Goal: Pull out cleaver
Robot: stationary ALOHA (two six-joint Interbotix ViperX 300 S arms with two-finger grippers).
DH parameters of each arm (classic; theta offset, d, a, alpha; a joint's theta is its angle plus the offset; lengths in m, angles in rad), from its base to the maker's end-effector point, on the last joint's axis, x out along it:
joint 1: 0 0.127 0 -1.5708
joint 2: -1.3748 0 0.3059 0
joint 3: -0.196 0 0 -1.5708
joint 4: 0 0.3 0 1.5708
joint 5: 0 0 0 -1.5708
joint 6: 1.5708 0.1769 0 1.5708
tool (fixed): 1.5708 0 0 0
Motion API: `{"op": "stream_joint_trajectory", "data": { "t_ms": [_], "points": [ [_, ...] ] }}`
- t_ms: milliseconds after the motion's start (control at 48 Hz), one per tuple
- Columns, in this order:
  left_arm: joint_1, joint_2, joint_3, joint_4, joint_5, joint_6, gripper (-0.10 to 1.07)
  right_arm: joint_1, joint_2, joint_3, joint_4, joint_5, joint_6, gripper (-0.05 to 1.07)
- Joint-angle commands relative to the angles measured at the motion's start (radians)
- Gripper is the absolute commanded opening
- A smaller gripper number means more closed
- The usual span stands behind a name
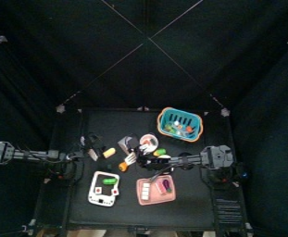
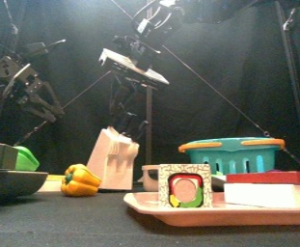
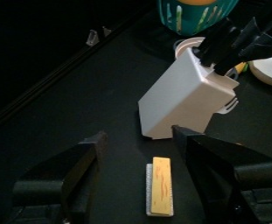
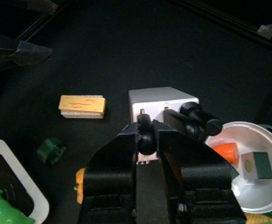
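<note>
The white knife block [image 2: 114,157] stands upright on the table. It also shows in the left wrist view [image 3: 183,92], with black handles [image 3: 236,44] sticking out of its top. My right gripper [image 4: 142,131] is shut on the cleaver's handle, with the blade still in the block. In the right wrist view the block [image 4: 162,107] lies straight below the jaws. My left gripper [image 3: 139,136] is open and empty, hovering beside the block on its left side [image 1: 80,159].
A small wooden bar [image 3: 159,185] lies on the table by the block. A teal basket [image 2: 232,152] stands at the back right, with a white bowl [image 4: 249,162] near it. A pink tray [image 2: 217,207] with toy food is at the front right. A yellow pepper [image 2: 79,179] and a dark tray [image 2: 4,181] are at the left.
</note>
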Motion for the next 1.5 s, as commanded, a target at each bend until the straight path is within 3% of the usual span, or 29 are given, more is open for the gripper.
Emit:
{"op": "stream_joint_trajectory", "data": {
  "t_ms": [0,292,1000,1479],
  "points": [
    [0.002,0.002,-0.012,-0.005,0.002,0.002,0.95,0.003,-0.060,-0.023,-0.003,0.015,-0.002,0.44],
    [0.005,0.002,-0.012,-0.009,0.000,0.003,0.95,0.048,-0.100,-0.029,-0.011,0.075,-0.002,0.44],
    [0.002,0.002,-0.008,-0.009,0.002,0.003,0.95,0.098,-0.184,0.040,-0.017,0.091,-0.002,0.44],
    [0.005,0.002,-0.008,-0.011,0.000,0.003,0.95,0.178,-0.225,0.048,-0.080,0.175,0.000,0.44]
  ]
}}
